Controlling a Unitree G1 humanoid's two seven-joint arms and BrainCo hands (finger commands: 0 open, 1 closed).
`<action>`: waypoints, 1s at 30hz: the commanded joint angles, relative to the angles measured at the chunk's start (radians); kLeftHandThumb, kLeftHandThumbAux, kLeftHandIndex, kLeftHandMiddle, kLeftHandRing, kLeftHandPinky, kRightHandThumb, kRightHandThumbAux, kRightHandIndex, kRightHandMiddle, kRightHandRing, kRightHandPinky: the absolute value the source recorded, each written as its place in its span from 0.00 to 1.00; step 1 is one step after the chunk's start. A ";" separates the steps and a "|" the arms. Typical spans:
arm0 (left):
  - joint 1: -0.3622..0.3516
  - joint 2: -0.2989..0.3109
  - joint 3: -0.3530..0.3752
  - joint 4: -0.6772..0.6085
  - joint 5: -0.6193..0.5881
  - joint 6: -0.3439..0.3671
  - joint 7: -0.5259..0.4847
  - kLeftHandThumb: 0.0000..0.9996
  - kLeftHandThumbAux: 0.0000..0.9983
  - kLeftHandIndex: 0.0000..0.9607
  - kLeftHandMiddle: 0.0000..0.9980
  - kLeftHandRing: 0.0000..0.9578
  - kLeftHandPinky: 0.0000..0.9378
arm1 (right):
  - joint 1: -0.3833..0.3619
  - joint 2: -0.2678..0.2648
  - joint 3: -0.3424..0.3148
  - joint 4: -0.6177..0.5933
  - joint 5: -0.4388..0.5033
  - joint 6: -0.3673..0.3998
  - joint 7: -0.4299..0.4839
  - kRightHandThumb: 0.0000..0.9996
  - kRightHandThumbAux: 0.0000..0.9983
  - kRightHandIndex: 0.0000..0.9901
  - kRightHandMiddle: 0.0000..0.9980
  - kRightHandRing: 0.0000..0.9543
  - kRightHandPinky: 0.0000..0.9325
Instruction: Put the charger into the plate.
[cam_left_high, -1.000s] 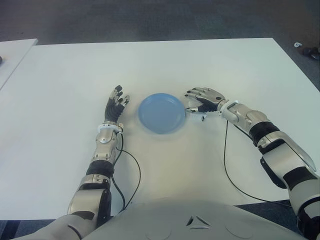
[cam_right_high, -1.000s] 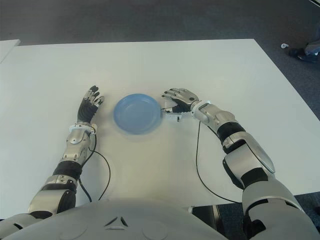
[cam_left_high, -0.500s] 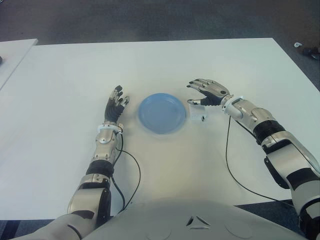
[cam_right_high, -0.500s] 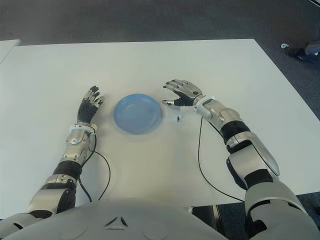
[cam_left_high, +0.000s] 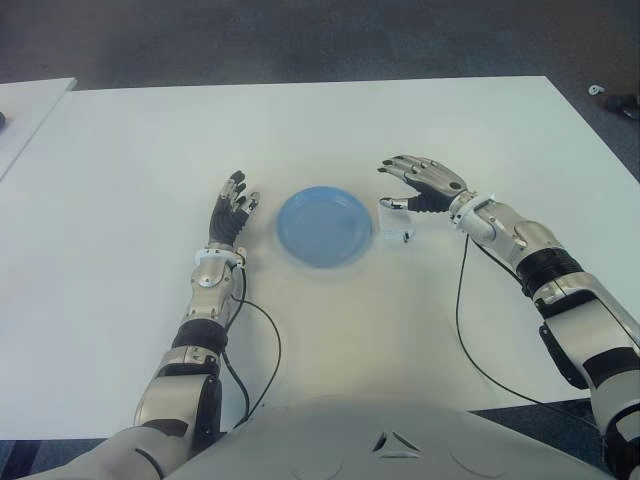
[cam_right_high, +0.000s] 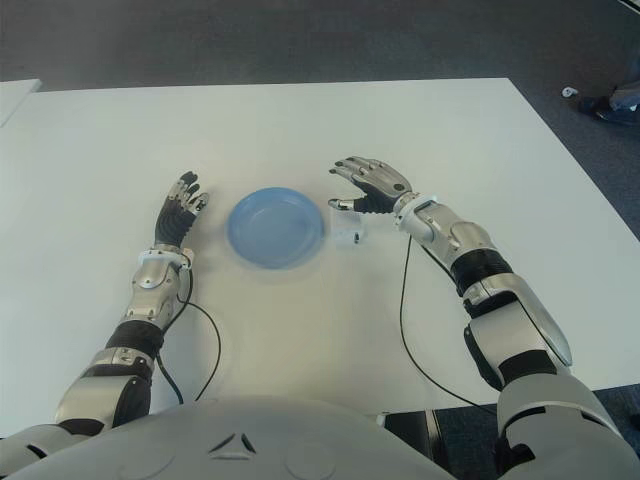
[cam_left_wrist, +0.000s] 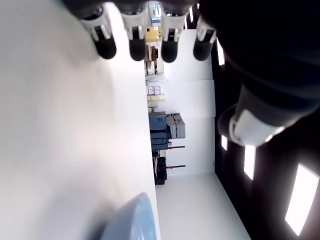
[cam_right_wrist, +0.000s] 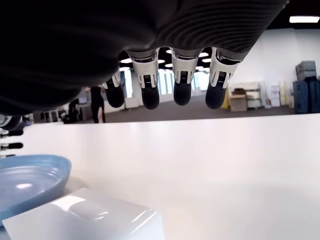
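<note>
Desk (cam_left_high: 330, 130): white, carries everything
Plate (cam_left_high: 324, 226): blue, centre, nothing in it
Left hand (cam_left_high: 231, 214): at 9 o'clock of plate, fingers spread, holds nothing, idle
Right hand (cam_left_high: 420, 183): at 2 o'clock of plate, fingers spread, holds nothing, hovering over charger
Charger (cam_left_high: 395, 222): white block on desk just beside plate rim at 3 o'clock, not in plate
Advice: lower hand square over block, pinch its sides, lift clear of rim, carry toward 9 o'clock, release over plate centre

white charger (cam_left_high: 397, 222), just beside blue plate (cam_left_high: 323, 226)

plate (cam_left_high: 324, 226): 1 | charger (cam_left_high: 395, 221): 1 | hand: 2, left hand (cam_left_high: 231, 213), right hand (cam_left_high: 422, 182)
</note>
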 joint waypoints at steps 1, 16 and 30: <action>0.014 -0.011 -0.014 0.044 0.006 0.045 -0.030 0.00 0.59 0.02 0.07 0.04 0.03 | 0.038 -0.018 -0.016 -0.045 0.019 -0.013 0.030 0.35 0.09 0.00 0.00 0.00 0.00; 0.008 -0.005 -0.017 0.050 0.007 0.058 -0.040 0.00 0.58 0.01 0.06 0.04 0.03 | 0.123 -0.065 -0.053 -0.173 0.057 -0.032 0.114 0.33 0.08 0.00 0.00 0.00 0.00; 0.005 -0.001 -0.018 0.058 0.007 0.050 -0.049 0.00 0.56 0.01 0.07 0.04 0.03 | 0.156 -0.071 -0.040 -0.164 0.020 -0.040 0.123 0.33 0.08 0.00 0.00 0.00 0.00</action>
